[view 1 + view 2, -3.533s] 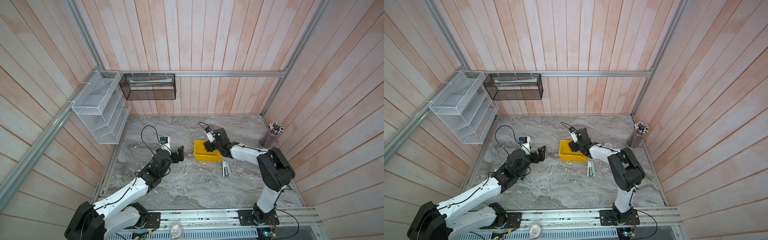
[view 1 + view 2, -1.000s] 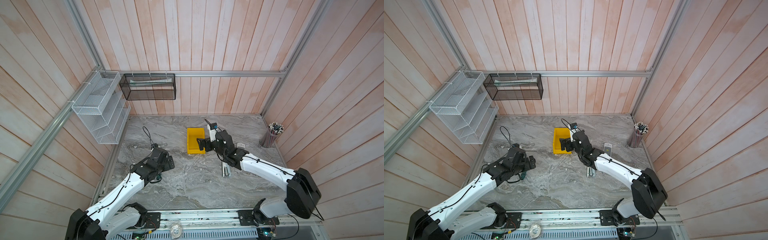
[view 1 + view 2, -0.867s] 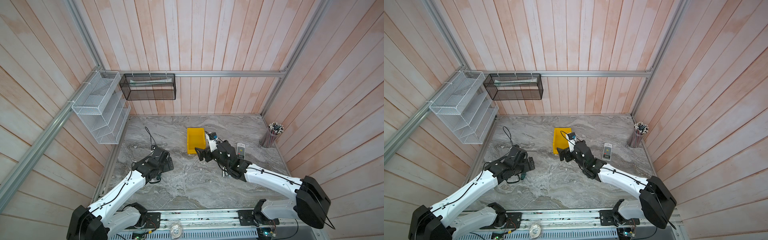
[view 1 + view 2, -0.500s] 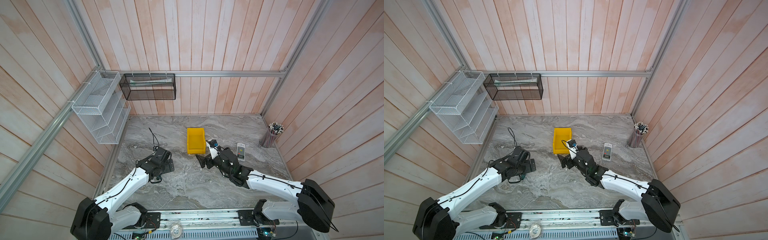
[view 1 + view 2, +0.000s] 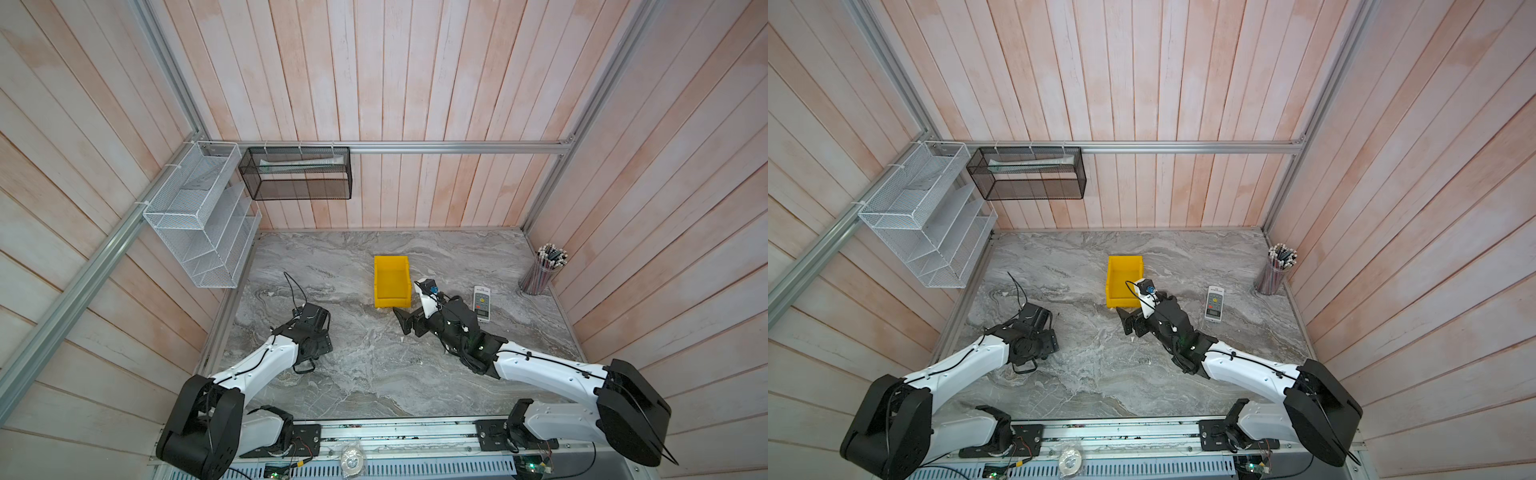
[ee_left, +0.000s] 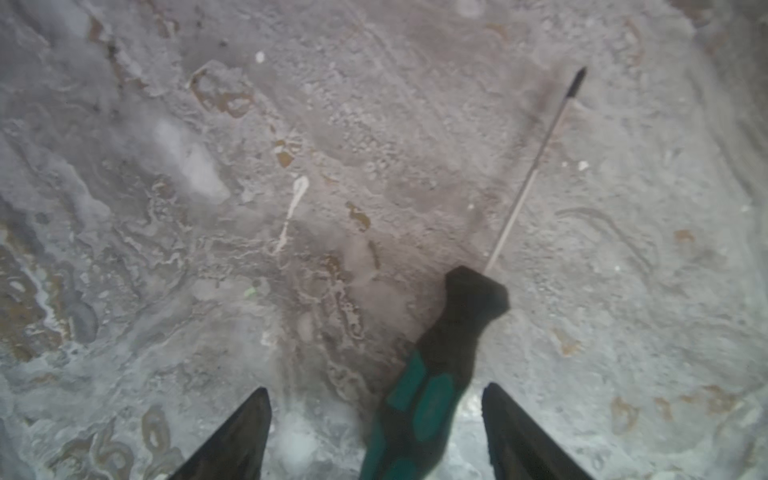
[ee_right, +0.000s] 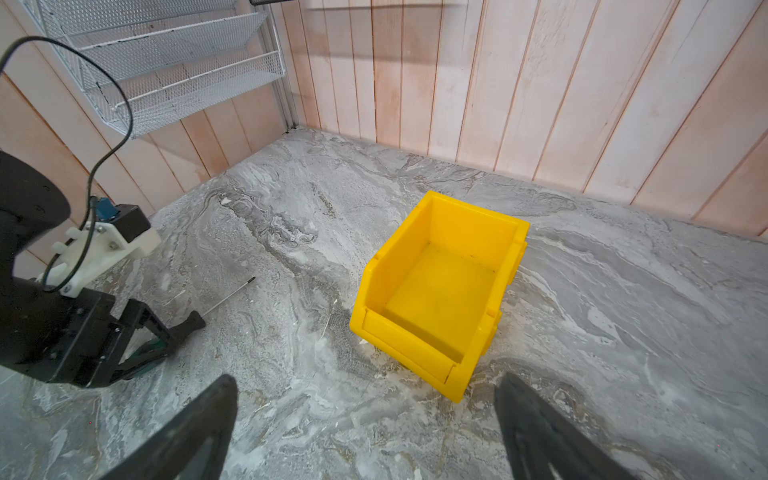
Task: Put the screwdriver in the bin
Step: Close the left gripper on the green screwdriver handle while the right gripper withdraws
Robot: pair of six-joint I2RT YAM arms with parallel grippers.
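One screwdriver is lying flat on the grey counter, well apart from the one yellow bin. Its thin metal end is pointing toward the back wall. Two pincers are showing. The left pincer is sitting apart around the handle, not touching it. The right pincer is gaping wide near the bin, holding nothing.

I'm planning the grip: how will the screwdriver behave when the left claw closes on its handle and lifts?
The screwdriver should stay stiff: thin metal shaft, solid handle. Slim, so probably light. Its handle lies slanted and off-centre in the open left claw, so it may roll or pivot as the claw closes.
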